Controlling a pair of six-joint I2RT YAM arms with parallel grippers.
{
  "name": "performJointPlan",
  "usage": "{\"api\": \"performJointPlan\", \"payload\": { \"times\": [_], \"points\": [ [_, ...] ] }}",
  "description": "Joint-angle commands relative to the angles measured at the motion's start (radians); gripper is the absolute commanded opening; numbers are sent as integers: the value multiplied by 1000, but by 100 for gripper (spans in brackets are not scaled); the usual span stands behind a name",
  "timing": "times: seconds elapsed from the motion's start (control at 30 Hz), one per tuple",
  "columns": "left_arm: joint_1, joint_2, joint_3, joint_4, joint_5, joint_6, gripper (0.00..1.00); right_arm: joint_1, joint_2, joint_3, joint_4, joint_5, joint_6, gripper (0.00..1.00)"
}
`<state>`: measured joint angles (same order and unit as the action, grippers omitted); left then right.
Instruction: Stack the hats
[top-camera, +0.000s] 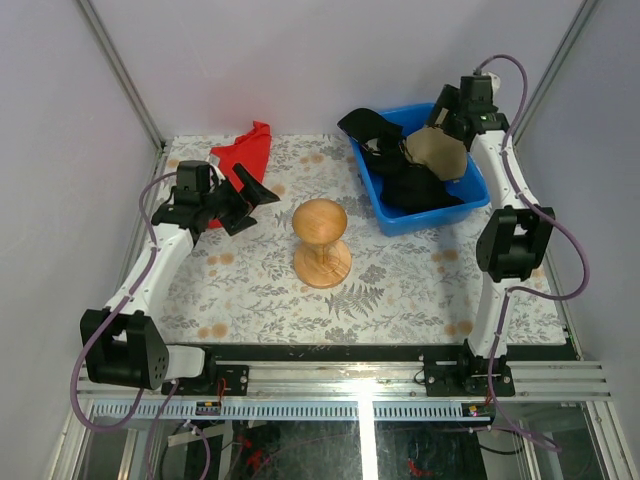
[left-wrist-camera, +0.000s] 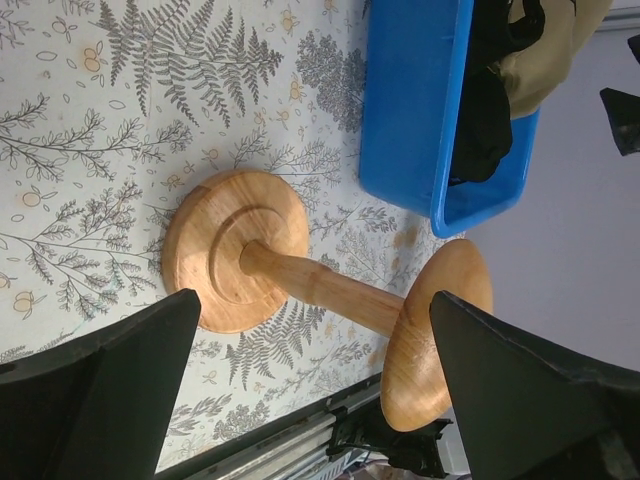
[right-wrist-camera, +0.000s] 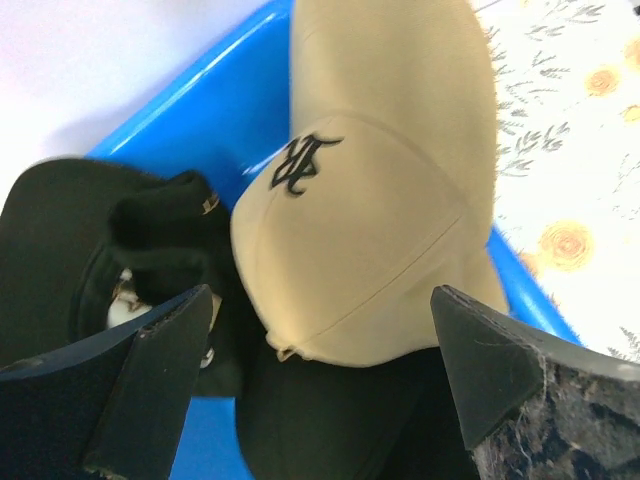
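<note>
Our right gripper (right-wrist-camera: 320, 400) hangs with its two dark fingers spread wide and nothing held between them. Just beyond them, framed in the gap, lies the tan cap (right-wrist-camera: 370, 230), crown toward the camera, with a small dark emblem on its front. We cannot tell whether either finger touches the fabric, but they look just clear of it. The tan cap rests on top of the black caps (right-wrist-camera: 60, 240), and all of them sit heaped in the blue bin (top-camera: 470, 205) at the far right of the table (top-camera: 400, 290). One black cap spills over the bin's far left rim. Our left gripper (left-wrist-camera: 315, 390) is also wide and empty. It points across the table at the wooden stand (left-wrist-camera: 300, 280), which stands upright in the middle, well apart from the fingers, with nothing on its rounded top. A red cloth (top-camera: 245, 150) lies at the far left, behind that arm. We judge that stacking has not begun, since every hat is in the bin, and the step in hand is the first pick. The next move calls for the right jaws to come down around the tan cap's crown or brim, pinch the soft fabric firmly, and lift it free without dragging the black caps along.
</note>
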<state>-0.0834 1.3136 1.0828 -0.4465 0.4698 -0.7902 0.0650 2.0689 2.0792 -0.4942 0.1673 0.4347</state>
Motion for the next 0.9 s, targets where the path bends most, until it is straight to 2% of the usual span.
{"api": "performJointPlan", "payload": {
  "times": [0.0,0.13,0.3,0.4,0.63,0.87],
  "points": [
    [9,-17,19,92,21,38,99,-71,5,24,183,5,34,97],
    [10,-25,22,113,-3,58,100,-117,33,-21,337,-31,47,97],
    [15,4,32,131,-10,56,100,-184,173,107,308,-105,84,97],
    [16,13,43,152,-12,52,100,-216,229,130,347,-205,115,97],
    [17,47,62,158,-36,38,100,-263,309,87,526,-427,210,91],
    [16,70,61,189,-48,15,100,-268,310,35,635,-501,222,87]
  ]
}}
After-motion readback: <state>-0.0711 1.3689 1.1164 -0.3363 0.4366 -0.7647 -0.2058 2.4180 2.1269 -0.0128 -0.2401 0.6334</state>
